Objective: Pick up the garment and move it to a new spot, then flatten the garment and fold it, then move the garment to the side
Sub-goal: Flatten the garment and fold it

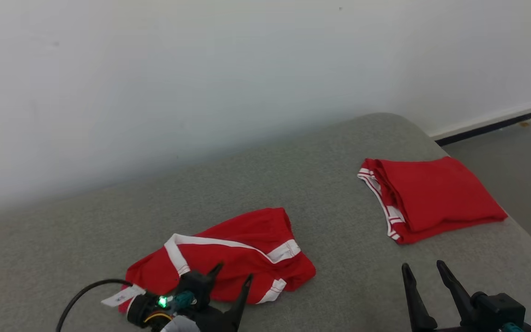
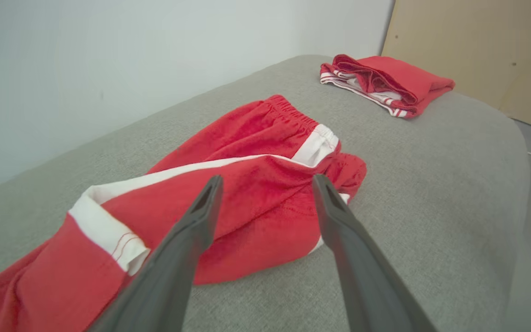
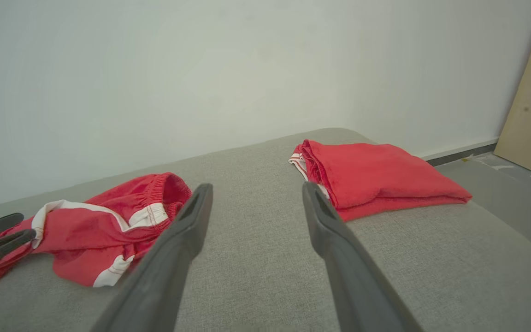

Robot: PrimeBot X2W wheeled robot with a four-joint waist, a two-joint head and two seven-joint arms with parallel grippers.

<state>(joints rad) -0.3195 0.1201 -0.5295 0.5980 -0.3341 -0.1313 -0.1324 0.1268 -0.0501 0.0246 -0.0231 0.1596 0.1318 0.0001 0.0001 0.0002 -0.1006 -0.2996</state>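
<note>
While both claws sit at the near edge, left gripper [image 1: 236, 270] is spread wide and empty, fingers over the near side of the crumpled red garment [image 1: 228, 249]. Can't tell if the tips touch cloth. Black cable [image 1: 81, 293] loops off its wrist at near left, with a white tag [image 1: 120, 296] next to it by the garment's near-left end. Right gripper [image 1: 422, 263] is also wide and empty, over bare grey cushion [image 1: 339, 221], well apart from both red pieces.

The garment lies left of centre on the cushion, bunched, not flat. Its long axis runs near left to far right. The gathered elastic edge is at the far-right end, a white stripe runs along its length, and a white-banded hem sits at near right.

Farther right is a second red garment [image 1: 431, 196], folded, striped edges facing left. It is near the cushion's right rim, with bare cushion between the two.

Beyond: grey floor [image 1: 514, 161] at right, dark baseboard [image 1: 496, 124], plain white wall [image 1: 201, 69]. Wooden board [image 2: 477, 46] stands past the folded piece in the left wrist view.
</note>
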